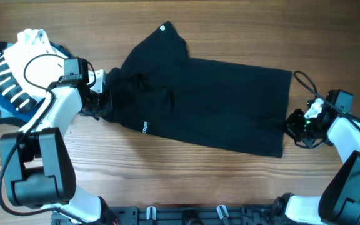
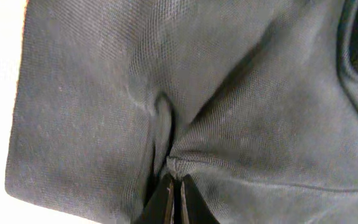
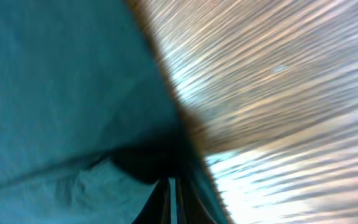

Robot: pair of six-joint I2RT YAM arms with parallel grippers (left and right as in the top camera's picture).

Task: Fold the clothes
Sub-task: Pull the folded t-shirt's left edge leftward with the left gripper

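A wooden table [image 1: 230,25] of warm brown planks fills the overhead view, its grain running from 9 o'clock to 3 o'clock. Even, soft light falls across it and casts only faint shadows. At 9 to 10 o'clock lies a heap of laundry: a white garment [image 1: 33,47] on top, a navy white-striped garment [image 1: 2,78] beneath it, touching. Along the 6 o'clock edge runs a dark rail [image 1: 192,215] with pale clips. Seen close from the right wrist, the table's surface [image 3: 278,93] is blurred and shines with streaks of glare.

Black T-shirt [image 1: 211,103], white lettering [image 1: 145,127], brown wood-grain table [image 1: 167,172], white garment [image 1: 33,47], seemingly navy white-striped garment [image 1: 5,84]
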